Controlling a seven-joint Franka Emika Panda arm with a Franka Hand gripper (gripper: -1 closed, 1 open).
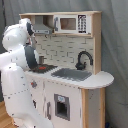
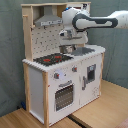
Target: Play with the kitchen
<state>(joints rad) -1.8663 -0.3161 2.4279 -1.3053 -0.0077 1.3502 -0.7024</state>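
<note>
The kitchen (image 1: 75,92) (image 2: 60,85) is a white and light-wood toy with a pegboard back, a grey hood (image 2: 47,21), a red-ringed hob (image 2: 52,59) (image 1: 44,67), a sink (image 1: 72,75) and a black faucet (image 1: 84,60). Its oven door (image 2: 63,96) is closed. My gripper (image 2: 68,47) hangs just above the back of the countertop, between the hob and the sink. In the first exterior view the gripper (image 1: 41,61) is largely hidden by my white arm (image 1: 20,55). It holds a small metal pot.
A toy microwave (image 1: 70,23) sits in the upper shelf. The kitchen stands on a wooden floor (image 2: 100,112) in front of a grey-green curtain (image 2: 10,50). My arm's base fills the first exterior view's left, close against the kitchen's side.
</note>
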